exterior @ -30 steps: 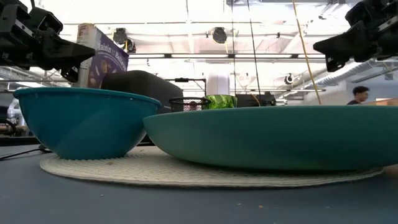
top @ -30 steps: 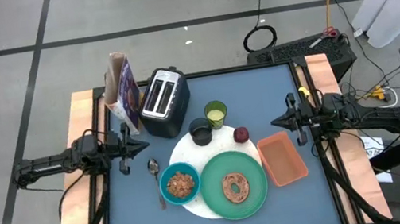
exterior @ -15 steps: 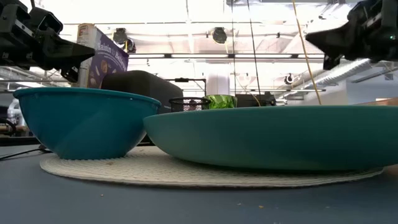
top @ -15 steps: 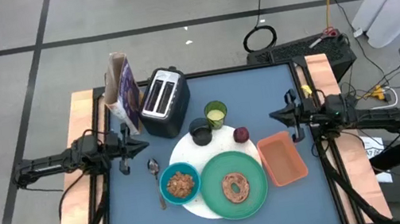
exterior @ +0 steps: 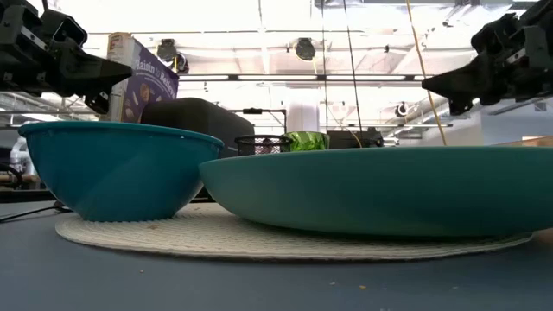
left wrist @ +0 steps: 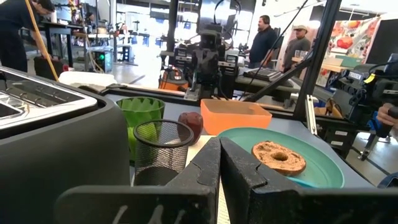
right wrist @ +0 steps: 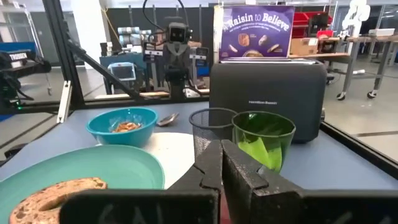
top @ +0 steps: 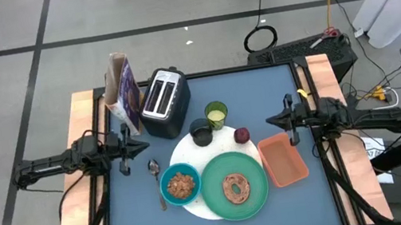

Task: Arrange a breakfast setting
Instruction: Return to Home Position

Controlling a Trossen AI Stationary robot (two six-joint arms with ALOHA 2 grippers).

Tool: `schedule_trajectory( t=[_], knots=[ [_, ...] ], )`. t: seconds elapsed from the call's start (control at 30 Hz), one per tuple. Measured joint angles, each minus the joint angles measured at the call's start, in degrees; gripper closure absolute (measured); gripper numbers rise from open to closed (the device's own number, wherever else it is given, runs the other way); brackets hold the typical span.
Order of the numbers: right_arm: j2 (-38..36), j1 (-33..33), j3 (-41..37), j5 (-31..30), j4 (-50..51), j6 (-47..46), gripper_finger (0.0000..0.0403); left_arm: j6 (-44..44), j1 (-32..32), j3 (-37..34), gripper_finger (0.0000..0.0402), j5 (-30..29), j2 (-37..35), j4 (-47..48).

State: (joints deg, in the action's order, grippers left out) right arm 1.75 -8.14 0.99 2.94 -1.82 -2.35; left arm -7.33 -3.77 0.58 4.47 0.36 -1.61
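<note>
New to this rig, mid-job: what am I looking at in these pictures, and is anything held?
These are two dark robot arms at a blue table. The high view looks straight down; the low view looks level across the tabletop; the other two come from cameras on each arm's wrist. The left tool and right tool hover at the table's sides, both shut and empty. A white round woven mat carries a small teal bowl of cereal and a large green plate with a bagel. At its far edge stand a black mesh cup, a yellow-green cup and a small red fruit. A metal spoon lies left of the bowl, an orange rectangular tray right of the plate, a silver-black toaster farther back.
</note>
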Motion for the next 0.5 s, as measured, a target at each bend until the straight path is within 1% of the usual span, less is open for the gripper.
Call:
schedule_trajectory(
  t=[0.2, 0.5],
  knots=[
    [1.3, 0.0, 0.0, 0.0, -0.2, 0.0, 0.0403, 0.0, 0.0, 0.0, 0.0385, 0.0, 0.0, 0.0],
    [1.4, 0.0, -0.1, 0.1, -0.3, 0.0, 0.0401, 0.0, 0.0, 0.0, 0.0385, 0.0, 0.0, 0.0]
  ],
)
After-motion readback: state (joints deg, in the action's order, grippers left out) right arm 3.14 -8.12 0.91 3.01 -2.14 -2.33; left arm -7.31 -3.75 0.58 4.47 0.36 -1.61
